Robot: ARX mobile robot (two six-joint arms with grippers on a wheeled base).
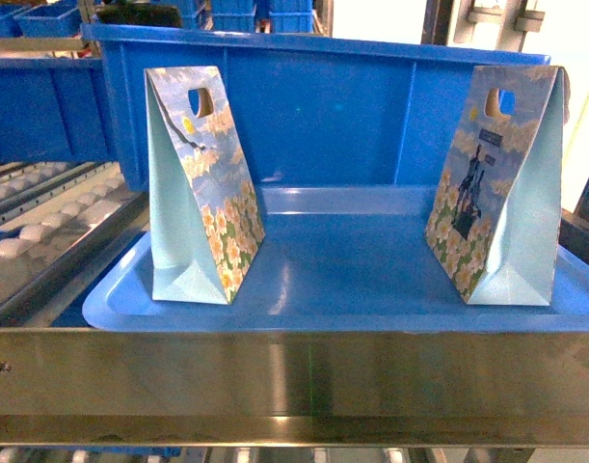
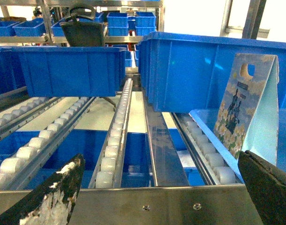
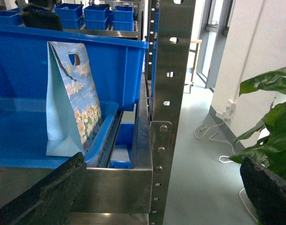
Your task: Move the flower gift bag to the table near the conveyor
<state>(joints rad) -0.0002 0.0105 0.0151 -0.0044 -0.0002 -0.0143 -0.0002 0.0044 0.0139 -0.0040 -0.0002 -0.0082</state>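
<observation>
Both claws spread wide and empty: left claw point(image 2: 157, 197) level before the conveyor point(image 2: 115, 140), right claw point(image 3: 166, 197) beside a gift bag point(image 3: 72, 103).

The head camera faces the blue tray point(image 1: 371, 289) squarely, close, slightly downward. Both wrist cameras sit low at the steel rail point(image 2: 147, 201) — left toward the roller tracks point(image 2: 115, 131), right toward the rack post point(image 3: 168, 93) — each sharing a gift bag point(image 3: 70, 98) with the head view.

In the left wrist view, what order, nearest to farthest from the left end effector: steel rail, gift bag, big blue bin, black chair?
1. Steel rail, just ahead.
2. Gift bag, right.
3. Big blue bin, behind the bag.
4. Black chair, far back, left.
</observation>
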